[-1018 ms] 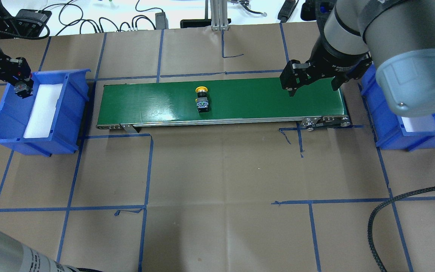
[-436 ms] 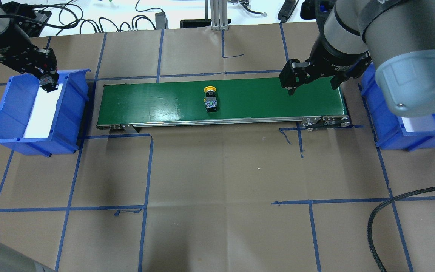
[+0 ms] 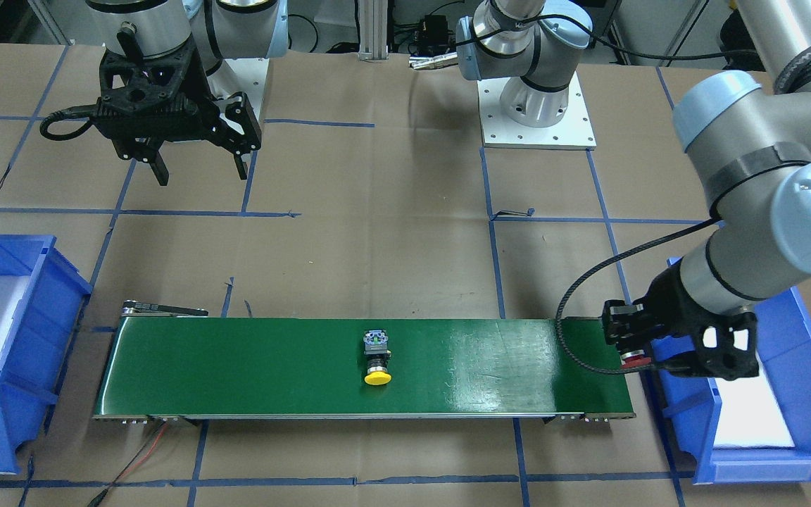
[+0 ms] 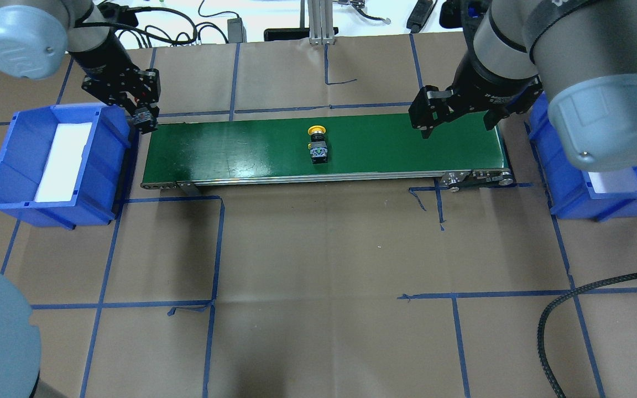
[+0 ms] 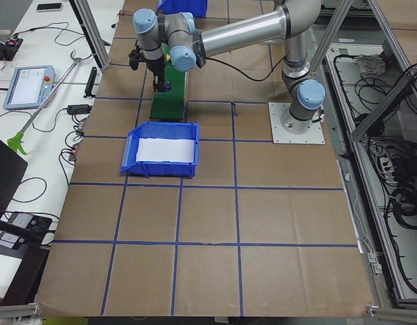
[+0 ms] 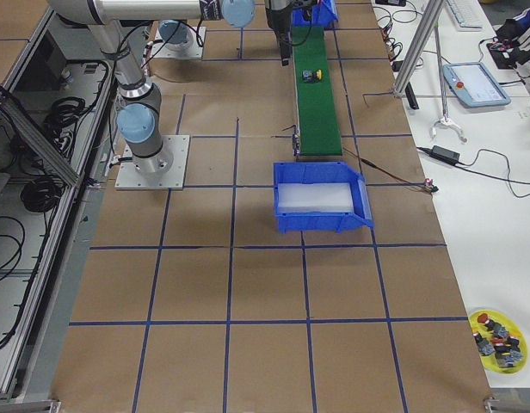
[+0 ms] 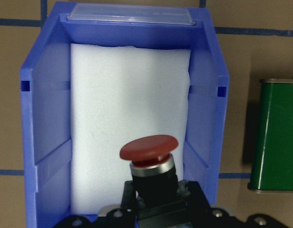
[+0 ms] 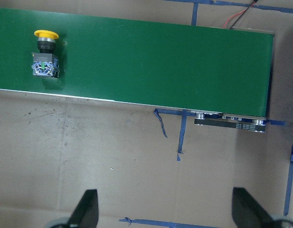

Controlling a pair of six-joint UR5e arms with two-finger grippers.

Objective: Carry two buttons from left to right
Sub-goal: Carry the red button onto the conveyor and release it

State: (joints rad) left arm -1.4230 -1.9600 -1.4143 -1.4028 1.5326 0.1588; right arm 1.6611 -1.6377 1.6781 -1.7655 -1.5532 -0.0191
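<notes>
The yellow button (image 4: 317, 146) lies on its side near the middle of the green conveyor belt (image 4: 230, 146). It also shows in the front view (image 3: 377, 360) and in the right wrist view (image 8: 45, 52). My left gripper (image 4: 142, 117) is shut on the red button (image 7: 149, 148). It holds the button in the air over the gap between the left blue bin (image 4: 14, 166) and the belt's left end. The red cap shows in the front view (image 3: 635, 362). My right gripper (image 4: 457, 119) is open and empty above the table in front of the belt's right half.
The left bin holds only a white foam pad (image 4: 64, 160). A second blue bin (image 4: 567, 188) with foam stands past the belt's right end. Brown paper with blue tape lines covers the table. A black cable (image 4: 567, 309) loops at the front right.
My left gripper has carried the red button rightward from over the left bin to the belt's left end. The yellow button has moved rightward along the belt. The right arm has stayed still.
</notes>
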